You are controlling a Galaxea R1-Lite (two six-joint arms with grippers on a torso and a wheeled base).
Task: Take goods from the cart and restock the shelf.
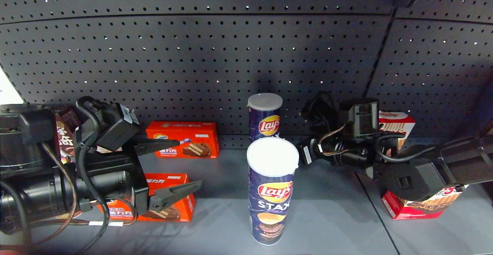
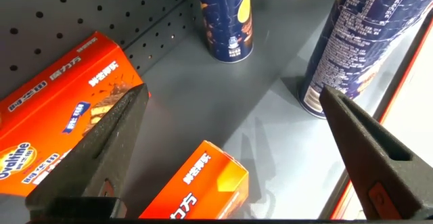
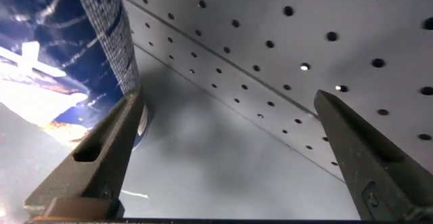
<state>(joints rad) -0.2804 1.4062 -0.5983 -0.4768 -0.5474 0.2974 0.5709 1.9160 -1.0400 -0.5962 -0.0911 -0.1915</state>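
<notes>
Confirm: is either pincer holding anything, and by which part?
Nothing is held. The left pincer is open over an orange box. The right pincer is open beside a chip can, with bare shelf between its fingers.

shelf: grey board, pegboard wall behind
far left: brown box, partly hidden
left: rear orange box by wall; front orange box nearer edge, apart
centre: front can upright; rear can upright, behind it
right: red box near edge, partly hidden; white-red box by wall
</notes>
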